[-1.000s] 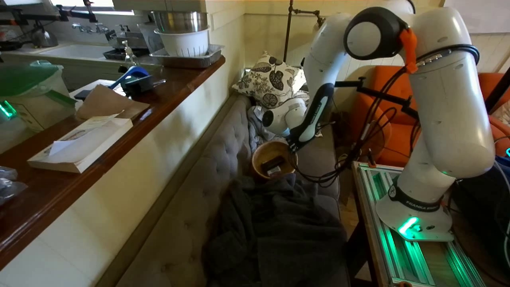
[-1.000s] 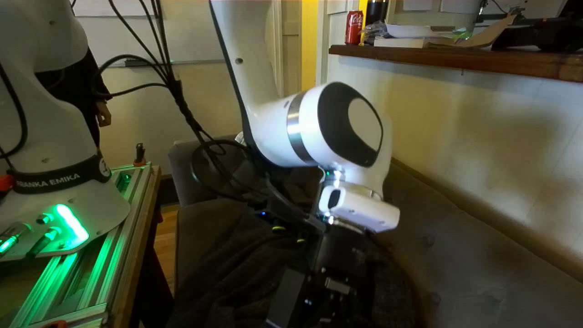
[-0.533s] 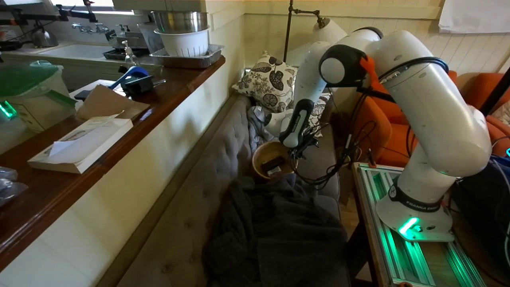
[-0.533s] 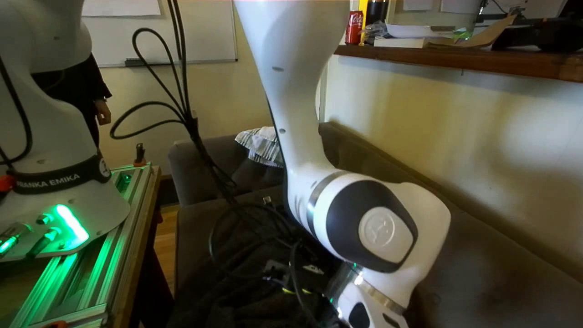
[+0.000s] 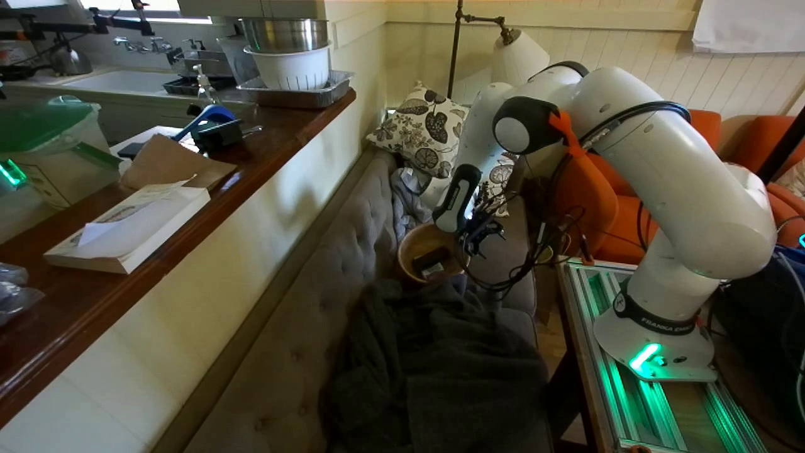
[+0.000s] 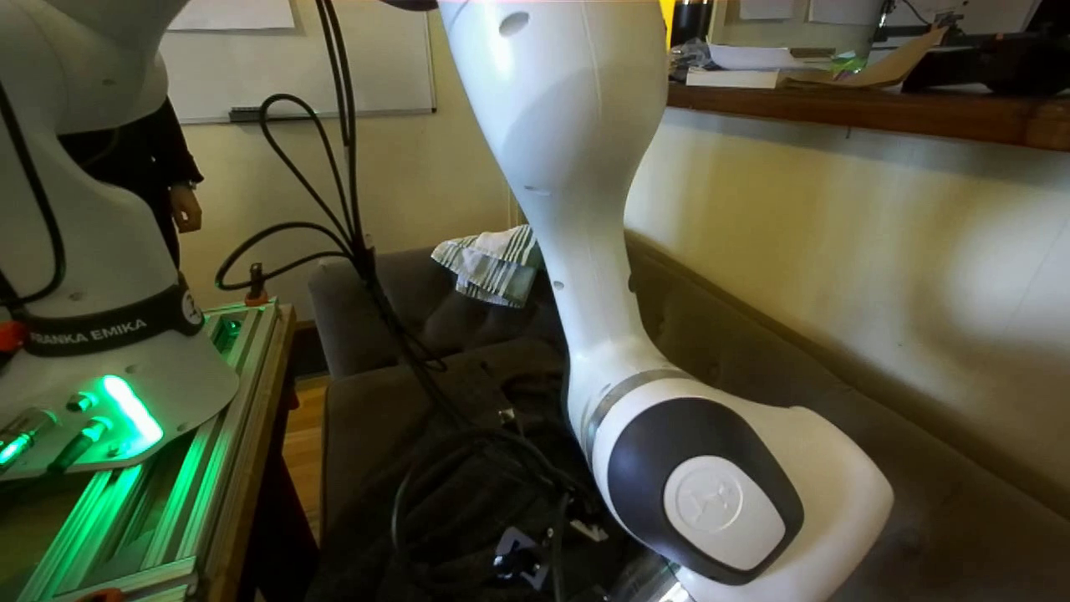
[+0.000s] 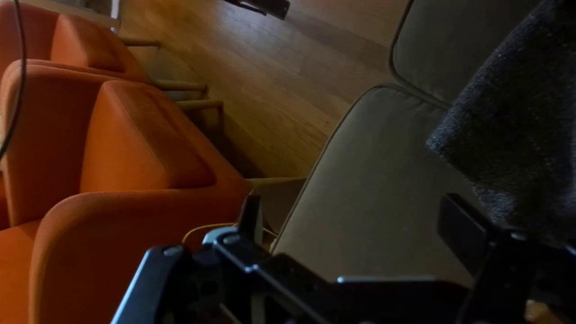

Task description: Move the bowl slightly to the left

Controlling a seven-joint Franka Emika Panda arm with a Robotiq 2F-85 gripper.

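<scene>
bowl (image 5: 416, 240): on the sofa (image 7: 373, 180), close to its backrest (image 5: 333, 270), opening up; dark object (image 5: 433, 257) with a pale label (image 5: 433, 270) inside. blanket (image 5: 440, 377) bunched on the sofa right next to the bowl; contact between them unclear.

gripper (image 7: 353, 213) in the air over the sofa, just beside the bowl in an exterior view, on the side away from the backrest. fingers (image 7: 463, 229) spread wide apart; sofa seen between them in the wrist view. cables (image 6: 365, 261) hang from the arm (image 5: 679, 182) in both exterior views; where they pass the bowl's rim, cannot tell whether they touch it. arm reaches over the sofa; base (image 5: 660, 343) on a table (image 5: 685, 412) along the sofa's front.

pillow (image 5: 431, 123) at the sofa's end, past the bowl. towel (image 6: 493, 267) draped at the sofa's far end in an exterior view. counter (image 5: 289, 133) runs along the sofa, higher than its backrest. chairs (image 7: 126, 144) (orange) and floor (image 7: 297, 67) off the sofa's front edge, wrist view.
</scene>
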